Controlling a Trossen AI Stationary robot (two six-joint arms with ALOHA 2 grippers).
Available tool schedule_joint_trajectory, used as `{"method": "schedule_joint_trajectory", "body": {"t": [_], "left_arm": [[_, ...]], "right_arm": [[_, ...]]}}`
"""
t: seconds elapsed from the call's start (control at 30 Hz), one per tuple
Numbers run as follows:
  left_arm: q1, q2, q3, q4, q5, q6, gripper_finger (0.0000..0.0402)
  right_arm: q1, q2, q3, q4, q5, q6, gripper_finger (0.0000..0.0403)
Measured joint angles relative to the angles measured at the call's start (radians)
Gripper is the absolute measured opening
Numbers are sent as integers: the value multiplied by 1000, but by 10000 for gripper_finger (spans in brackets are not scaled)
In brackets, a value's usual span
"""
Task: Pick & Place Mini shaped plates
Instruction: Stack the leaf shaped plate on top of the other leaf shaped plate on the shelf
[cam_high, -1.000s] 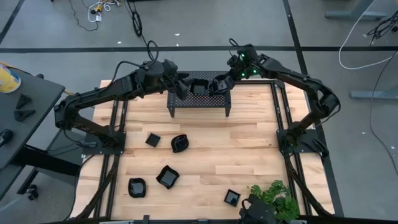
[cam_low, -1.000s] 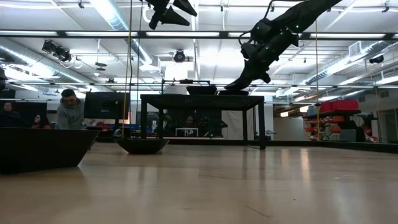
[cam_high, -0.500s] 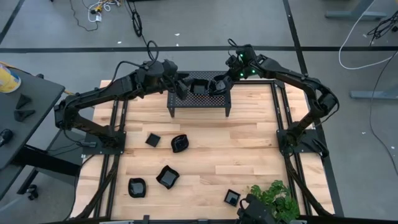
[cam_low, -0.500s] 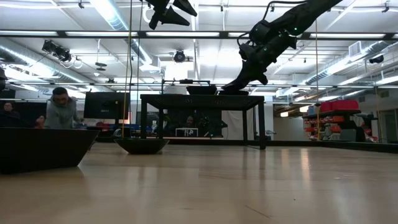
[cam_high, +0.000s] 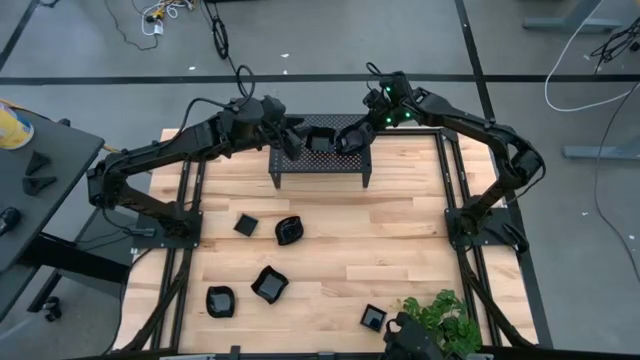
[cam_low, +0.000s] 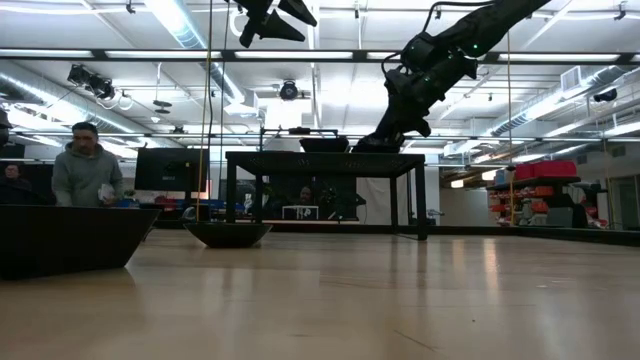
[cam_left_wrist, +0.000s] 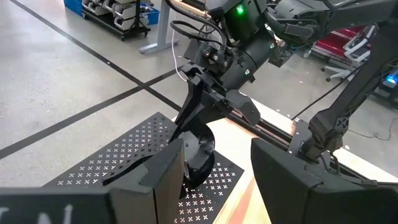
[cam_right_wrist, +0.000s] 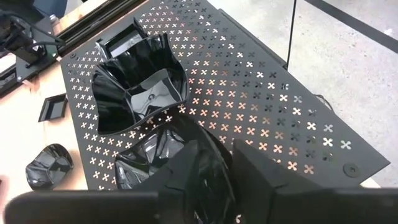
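Observation:
On the black perforated stand (cam_high: 322, 155) at the table's far side sit a wavy-edged mini plate (cam_right_wrist: 140, 84) and a second glossy plate (cam_right_wrist: 152, 162) beside it. My right gripper (cam_right_wrist: 221, 152) stands open at this second plate (cam_high: 350, 140), slanting down from the far right. My left gripper (cam_left_wrist: 217, 186) hovers open over the stand's left end (cam_high: 290, 137) with nothing between its fingers. Several more black plates lie on the wooden table, among them a rounded plate (cam_high: 289, 231) and a square plate (cam_high: 373, 318). My right gripper has one finger (cam_right_wrist: 193, 165) over the hollow of the second plate and the other (cam_right_wrist: 261, 174) outside its rim (cam_right_wrist: 214, 186), coming down at a slant from the table's far right. The plate rests flat on the stand. Whether the fingers touch it, I cannot tell.
A potted plant (cam_high: 445, 315) stands at the table's near right edge. Black rails (cam_high: 455, 190) run along both sides of the table. Bare wood (cam_high: 390, 240) lies between the stand and the loose plates. A person (cam_low: 88, 175) stands in the room behind.
My right gripper's fingers have parted a little at the plate on the stand, and the arm has stayed in place. The plate rests on the stand as before. The person in the room behind has moved.

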Motion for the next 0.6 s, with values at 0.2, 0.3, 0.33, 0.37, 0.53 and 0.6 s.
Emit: {"method": "schedule_joint_trajectory", "body": {"t": [0.2, 0.3, 0.33, 0.37, 0.53, 0.6], "left_arm": [[0, 0, 0, 0, 0, 0, 190], [0, 0, 0, 0, 0, 0, 190], [0, 0, 0, 0, 0, 0, 190], [0, 0, 0, 0, 0, 0, 190], [0, 0, 0, 0, 0, -1, 190], [0, 0, 0, 0, 0, -1, 190]], "right_arm": [[0, 0, 0, 0, 0, 12, 131], [-1, 0, 0, 0, 2, 19, 140], [-1, 0, 0, 0, 2, 19, 142], [-1, 0, 0, 0, 3, 22, 145], [-1, -1, 0, 0, 17, 31, 168], [-1, -1, 0, -1, 39, 32, 184]]}}
